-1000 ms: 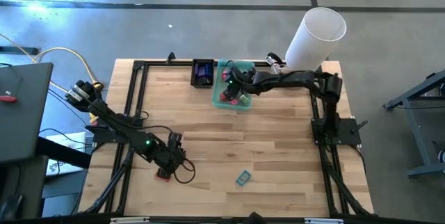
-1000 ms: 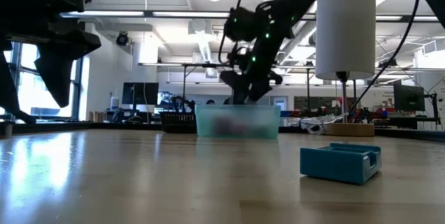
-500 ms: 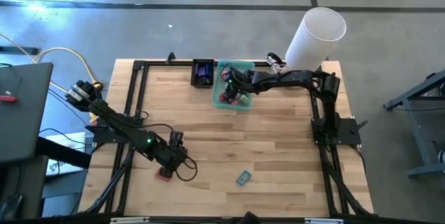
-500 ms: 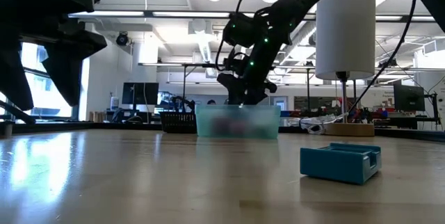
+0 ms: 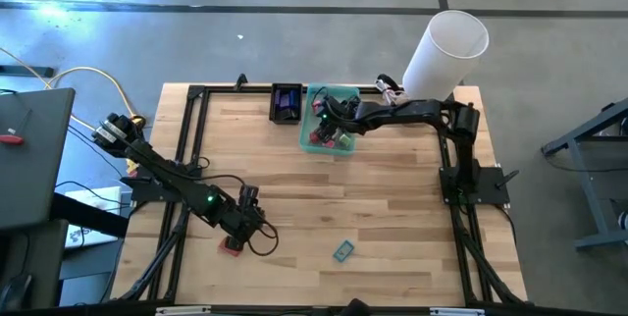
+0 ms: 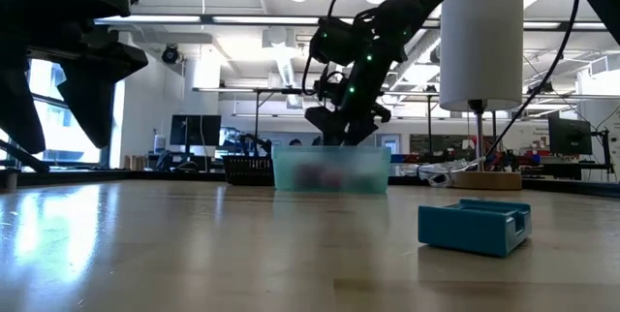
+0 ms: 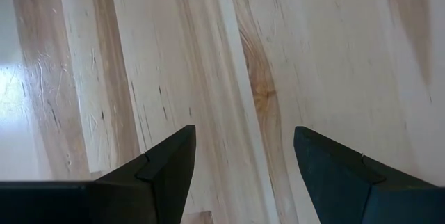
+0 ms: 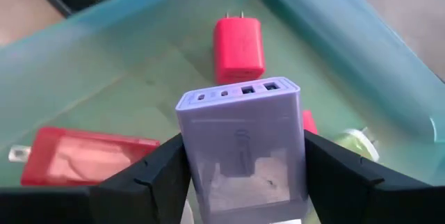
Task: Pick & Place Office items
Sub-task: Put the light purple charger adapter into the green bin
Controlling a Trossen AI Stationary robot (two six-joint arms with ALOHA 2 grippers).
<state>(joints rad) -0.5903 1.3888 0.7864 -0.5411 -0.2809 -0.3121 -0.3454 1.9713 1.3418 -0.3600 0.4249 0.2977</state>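
Note:
My right gripper (image 5: 329,120) hangs in the translucent green tray (image 5: 306,131) at the table's far side, shut on a pale purple block with ports in its top end (image 8: 240,137). On the tray's floor lie a red plug block (image 8: 238,43), a clear red block with prongs (image 8: 83,156) and a greenish-white piece (image 8: 354,144). My left gripper (image 5: 238,239) stands open over bare wood (image 7: 243,78) near the table's front left, close above a red piece (image 5: 233,247). A teal block (image 5: 342,250) lies flat on the table toward the front. My right gripper pinches the purple block by its two long sides (image 8: 189,154), one finger (image 8: 149,179) against each. The fingers slant down from the table's right and lie along the block. The block stands tilted, port end away from the wrist; its lower end is hidden, so whether it rests on the tray cannot be told.
A small black tray (image 5: 287,102) sits against the green tray's left side. A big white cylinder (image 5: 446,51) stands at the far right corner. Black frame rails run along the table's left (image 5: 186,159) and right edges. Bare wood lies between the two arms.

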